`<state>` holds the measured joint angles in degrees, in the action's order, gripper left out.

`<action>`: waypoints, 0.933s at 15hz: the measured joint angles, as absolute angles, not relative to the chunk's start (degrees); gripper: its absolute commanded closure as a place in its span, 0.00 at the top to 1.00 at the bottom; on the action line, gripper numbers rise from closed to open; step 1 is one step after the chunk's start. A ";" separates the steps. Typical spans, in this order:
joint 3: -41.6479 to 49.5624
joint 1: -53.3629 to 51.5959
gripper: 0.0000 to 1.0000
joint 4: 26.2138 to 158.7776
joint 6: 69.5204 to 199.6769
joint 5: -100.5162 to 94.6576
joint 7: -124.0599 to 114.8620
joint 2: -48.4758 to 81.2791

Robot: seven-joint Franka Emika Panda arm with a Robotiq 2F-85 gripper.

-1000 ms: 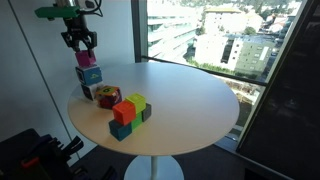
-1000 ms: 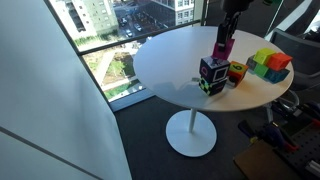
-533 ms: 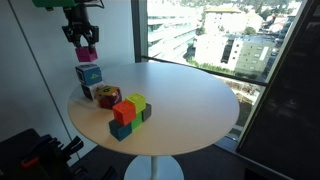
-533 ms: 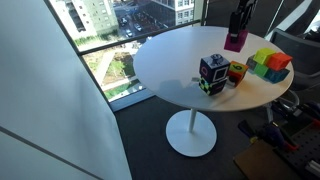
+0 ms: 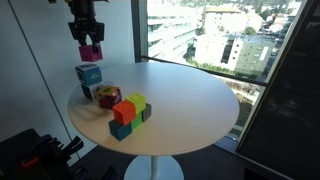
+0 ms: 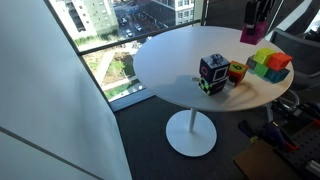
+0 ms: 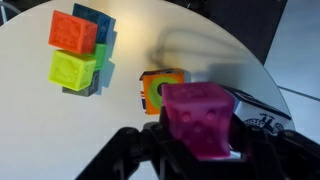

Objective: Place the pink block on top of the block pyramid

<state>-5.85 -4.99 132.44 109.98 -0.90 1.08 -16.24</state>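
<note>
My gripper (image 5: 90, 48) is shut on the pink block (image 5: 91, 52) and holds it high above the round white table (image 5: 190, 100). It also shows in an exterior view (image 6: 250, 33) and fills the lower middle of the wrist view (image 7: 200, 120). The block pyramid (image 5: 129, 113) sits near the table's front edge, with an orange-red cube and a lime green cube on blue, green and grey ones. It shows in an exterior view (image 6: 268, 64) and at the upper left of the wrist view (image 7: 78, 52). The pink block is up and to the side of the pyramid.
A light blue cube (image 5: 89, 75) rests on a dark patterned cube (image 6: 212, 74), with a multicoloured orange cube (image 5: 108, 98) beside them. It shows in the wrist view (image 7: 157, 88). A large window stands behind the table. Dark equipment (image 5: 35, 155) stands below the table's edge.
My gripper has lifted the pink block off the light blue cube and raised it, moving it sideways toward the pyramid's side of the table.
</note>
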 measured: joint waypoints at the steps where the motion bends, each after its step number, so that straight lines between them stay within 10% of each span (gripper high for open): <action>1: -5.53 -4.56 0.29 132.46 109.49 -0.90 0.58 -16.50; 14: -1.49 -0.05 0.29 134.86 108.19 -1.07 -1.09 -19.51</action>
